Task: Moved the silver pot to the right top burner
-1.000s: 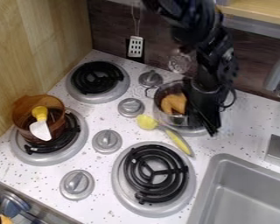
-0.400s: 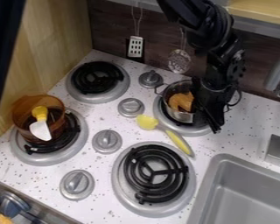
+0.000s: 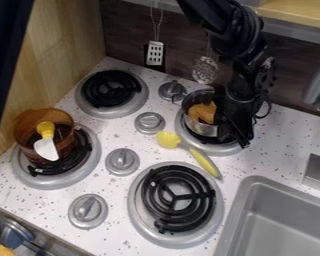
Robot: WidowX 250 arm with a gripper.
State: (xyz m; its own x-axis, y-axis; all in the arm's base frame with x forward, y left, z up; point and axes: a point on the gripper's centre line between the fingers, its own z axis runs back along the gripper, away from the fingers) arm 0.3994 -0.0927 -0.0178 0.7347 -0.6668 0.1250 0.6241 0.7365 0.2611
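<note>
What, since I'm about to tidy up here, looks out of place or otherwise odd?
The yellow utensil lies loose between the top right burner and the bottom right burner, its handle along the latter's edge, an odd spot near heat. I see no spill.

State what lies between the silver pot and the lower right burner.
In the camera view, a yellow utensil lies between the pot and that burner.

Silver pot (image 3: 201,128): side nearest the gripper (image 3: 237,132) hidden behind it. Burner (image 3: 220,149) below gripper: coils mostly covered by pot. Brown contents (image 3: 201,113) beside gripper: too indistinct to name. Off past the gripper, faucet (image 3: 314,89) and sink (image 3: 237,206) cut by view's edge. Arm (image 3: 239,31) above gripper: upper end cut off.
</note>
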